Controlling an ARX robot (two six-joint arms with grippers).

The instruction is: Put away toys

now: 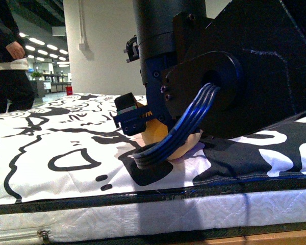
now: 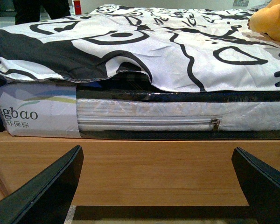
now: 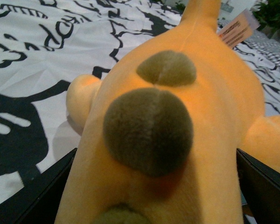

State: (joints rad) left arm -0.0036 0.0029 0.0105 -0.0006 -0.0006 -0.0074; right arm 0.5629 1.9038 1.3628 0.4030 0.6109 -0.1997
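Right pincer [image 3: 156,150] is spread about as wide as it goes, one finger on each side of the plush toy [image 3: 186,93], which fills the whole gap. Can't tell if the fingers actually touch it, but it doesn't look squeezed. The toy is yellow-orange with dark brown spots [image 3: 148,131] down its back and a little paper tag [image 3: 238,29] sticking out at the far end. It's lying on the surface [image 1: 51,148] near the front edge, on a white sheet [image 2: 177,51] with black doodles. Left pincer [image 2: 156,148] is wide open too, nothing in it, hanging low by the side of the bed, level with the wooden frame [image 2: 154,168] and well apart from the toy. Above the frame is the mattress [image 2: 144,109] side with a zipper [image 2: 215,124]. Someone in dark clothes [image 1: 10,66] stands at the back left.
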